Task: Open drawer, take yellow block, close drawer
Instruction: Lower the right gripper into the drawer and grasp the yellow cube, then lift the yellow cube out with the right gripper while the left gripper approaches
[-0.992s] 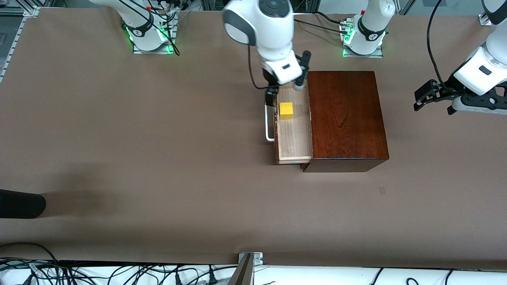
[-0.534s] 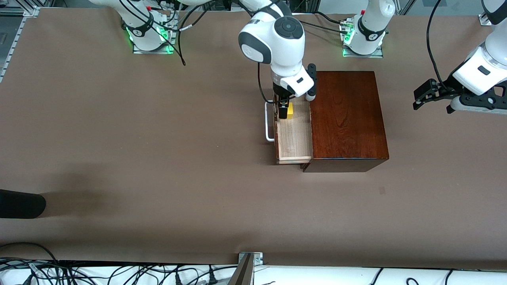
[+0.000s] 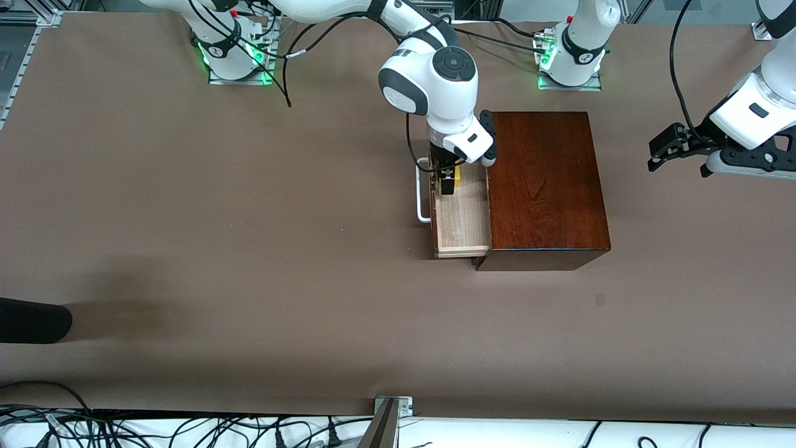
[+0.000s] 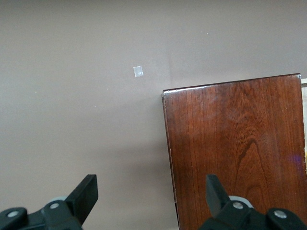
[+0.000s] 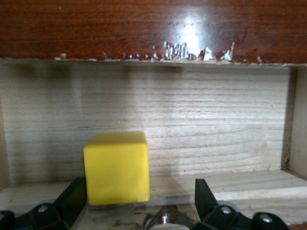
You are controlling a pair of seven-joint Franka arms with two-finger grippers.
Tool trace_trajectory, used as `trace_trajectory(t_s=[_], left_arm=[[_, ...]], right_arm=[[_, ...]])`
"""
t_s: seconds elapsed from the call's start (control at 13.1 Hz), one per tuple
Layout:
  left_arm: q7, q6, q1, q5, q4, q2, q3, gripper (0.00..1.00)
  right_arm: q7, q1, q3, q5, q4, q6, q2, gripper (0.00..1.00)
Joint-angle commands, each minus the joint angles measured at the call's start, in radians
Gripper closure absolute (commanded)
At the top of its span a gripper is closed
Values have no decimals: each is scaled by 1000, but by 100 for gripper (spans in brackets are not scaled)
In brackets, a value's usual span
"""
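Note:
The dark reddish-brown box [image 3: 544, 180] has its drawer [image 3: 461, 218] pulled out toward the right arm's end of the table, baring the pale wood interior and the white bar handle [image 3: 423, 193]. The yellow block [image 3: 457, 177] rests inside the drawer [image 5: 192, 120]. My right gripper [image 3: 448, 180] is down in the drawer and open. The yellow block [image 5: 116, 167] sits between its fingers [image 5: 76, 194], close against one, with a gap to the other. My left gripper [image 3: 656, 157] waits open in the air past the box, over bare table toward the left arm's end; in its wrist view the box top [image 4: 235, 143] shows beyond the left gripper [image 4: 149, 194].
A black rounded object [image 3: 34, 320] juts in at the table edge at the right arm's end. A small square mark [image 3: 599, 299] lies on the table nearer the front camera than the box. Cables run along the front edge.
My right gripper has come down from above the drawer's end nearest the bases and now straddles the yellow block inside the drawer. The left arm has barely moved.

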Motion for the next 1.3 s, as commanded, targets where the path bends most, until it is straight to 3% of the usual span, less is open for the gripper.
trace_trajectory(t_s=[0.0,0.23,0.31,0.53,0.61,0.92,1.22], left_arm=[[-9,-15,-1,-9,7,-9,-4,0],[-6,-19,1,-9,7,-10,-3,0],[-8,-18,1,-9,7,-10,-3,0],[-9,-18,-1,-9,7,-10,-3,0],[-9,-18,-1,-9,7,-10,-3,0],[-9,-18,-1,-9,9,-10,-3,0],[-9,-16,-8,-9,9,-10,-3,0]], right_arm=[[-4,8,-2,-15,39,2,37,0],[5,14,-2,-15,39,5,46,0],[4,14,-4,-15,39,12,52,7],[11,6,-7,-3,39,45,52,89],[20,-3,-7,0,37,46,52,100],[25,-6,-7,0,54,-18,20,100],[125,-58,-10,49,126,-184,-107,100]])
